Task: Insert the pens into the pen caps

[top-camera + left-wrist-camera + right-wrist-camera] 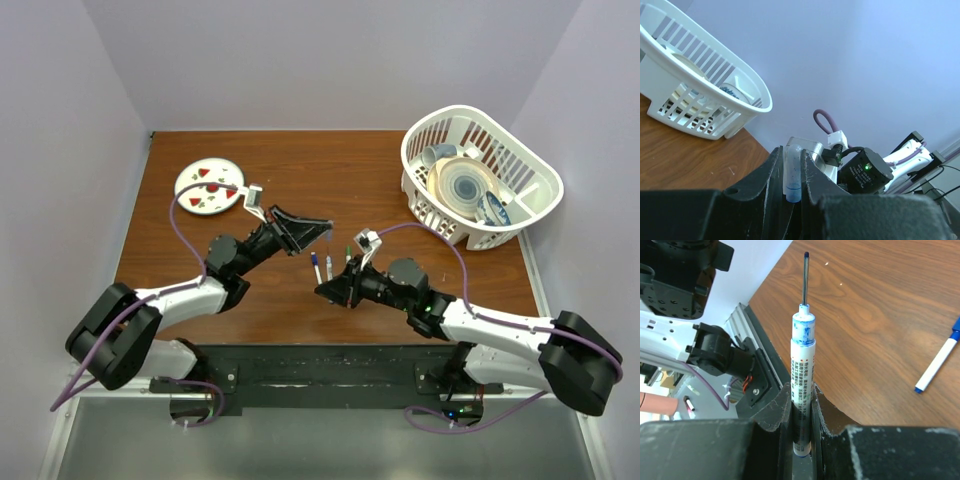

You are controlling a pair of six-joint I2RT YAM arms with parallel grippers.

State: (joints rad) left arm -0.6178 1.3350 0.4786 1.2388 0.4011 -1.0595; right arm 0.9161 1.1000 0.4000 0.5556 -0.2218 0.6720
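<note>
On the brown table a white slatted basket of dishes stands at the far right and a round plate at the far left, both well apart from the arms. One loose pen lies between the grippers, with a green piece beside it that is too small to name. From the top view neither grip can be read. The left wrist view shows the left gripper clamped on a blue-tipped cap, which stands upright between its fingers. The right wrist view shows the right gripper closed around the held pen, whose blue-stained neck and thin tip jut out past the fingertips. From above, the left gripper and right gripper are near each other but apart.
</note>
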